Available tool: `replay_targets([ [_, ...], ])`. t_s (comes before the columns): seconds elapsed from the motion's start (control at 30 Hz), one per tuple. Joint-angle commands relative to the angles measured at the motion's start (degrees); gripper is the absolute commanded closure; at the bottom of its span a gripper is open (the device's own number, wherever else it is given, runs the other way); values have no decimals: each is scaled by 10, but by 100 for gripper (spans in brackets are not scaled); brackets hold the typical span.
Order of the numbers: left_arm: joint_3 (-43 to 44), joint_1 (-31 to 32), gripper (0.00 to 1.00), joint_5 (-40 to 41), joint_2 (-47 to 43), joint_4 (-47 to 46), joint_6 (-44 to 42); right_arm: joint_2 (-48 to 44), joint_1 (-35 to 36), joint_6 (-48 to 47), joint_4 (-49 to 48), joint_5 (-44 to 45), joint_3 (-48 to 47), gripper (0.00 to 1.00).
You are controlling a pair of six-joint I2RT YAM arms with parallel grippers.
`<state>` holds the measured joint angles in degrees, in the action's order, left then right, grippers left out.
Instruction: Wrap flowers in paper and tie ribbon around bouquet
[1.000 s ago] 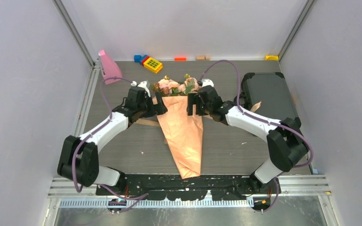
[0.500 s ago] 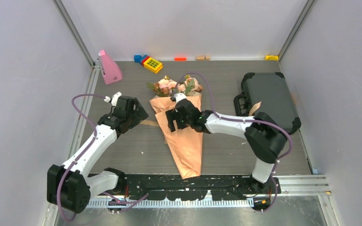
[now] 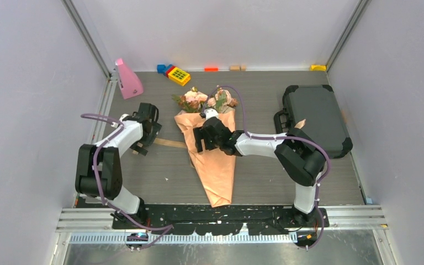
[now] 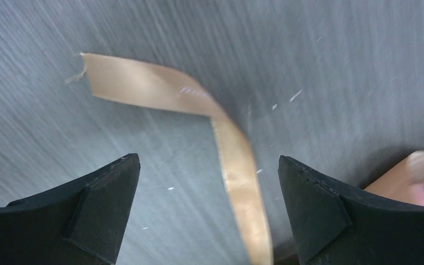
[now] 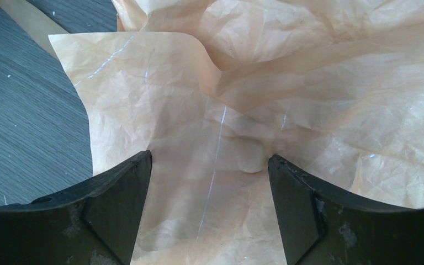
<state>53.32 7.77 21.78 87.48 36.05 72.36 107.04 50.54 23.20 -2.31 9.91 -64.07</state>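
The bouquet lies in the middle of the table as a tapered cone of peach-orange paper point(image 3: 216, 171), with pink flowers point(image 3: 203, 100) at its far end. My right gripper point(image 3: 200, 144) hangs open over the upper part of the cone. In the right wrist view its fingers point(image 5: 208, 157) straddle crinkled paper point(image 5: 237, 99) and grip nothing. A tan ribbon point(image 3: 171, 143) lies flat on the table left of the cone. My left gripper point(image 3: 146, 141) is open just above it. The ribbon point(image 4: 237, 171) runs between the fingers point(image 4: 208, 160) untouched, its cut end point(image 4: 91, 69) further off.
A black case point(image 3: 314, 118) sits at the right with a paper scrap point(image 3: 299, 124) at its near-left edge. A pink wedge-shaped object point(image 3: 127, 80) and coloured toy blocks point(image 3: 175, 73) lie along the back. Walls close in on three sides.
My left gripper left the bouquet's left side and swung left over the ribbon. My right gripper moved from the bouquet's right side onto the cone and narrowed a little.
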Motion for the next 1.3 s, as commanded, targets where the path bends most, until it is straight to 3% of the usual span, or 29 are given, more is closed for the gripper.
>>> replay_targets([
  [0.0, 62, -6, 0, 73, 34, 34, 94, 4, 0, 7, -34, 13, -5, 18],
  [0.2, 102, -10, 2, 67, 90, 69, 166, 1, -1, -1, -31, 23, -3, 18],
  [0.4, 126, -9, 15, 26, 152, 84, 177, 6, 0, 1, -30, 18, -5, 18],
  [0.47, 128, -9, 29, 21, 169, 86, 174, 5, 0, 1, -30, 19, -5, 18],
  [0.5, 130, -9, 42, 21, 174, 90, 172, 3, 0, 1, -30, 21, -4, 18],
  [0.53, 132, -9, 58, 23, 177, 94, 170, 0, 0, 1, -30, 23, -2, 18],
  [0.57, 132, -9, 83, 30, 176, 99, 165, -3, 0, 1, -30, 25, 0, 18],
  [0.6, 134, -11, 98, 37, 172, 110, 163, -6, 0, 1, -31, 28, 2, 18],
  [0.73, 129, -37, 100, 108, 115, 166, 150, -16, 0, 3, -31, 35, 8, 18],
  [0.83, 97, -100, 100, 143, 27, 188, 115, -16, 0, 10, -29, 34, 7, 18],
  [1.03, -5, -279, 100, 99, -201, 101, -12, -14, 6, 17, -20, 39, -3, 18],
  [1.13, -18, -311, 100, 90, -285, 71, -56, -10, 13, 16, -8, 38, -16, 18],
  [1.27, 9, -323, 100, 71, -314, 72, -108, -9, 28, 15, 0, 38, -27, 18],
])
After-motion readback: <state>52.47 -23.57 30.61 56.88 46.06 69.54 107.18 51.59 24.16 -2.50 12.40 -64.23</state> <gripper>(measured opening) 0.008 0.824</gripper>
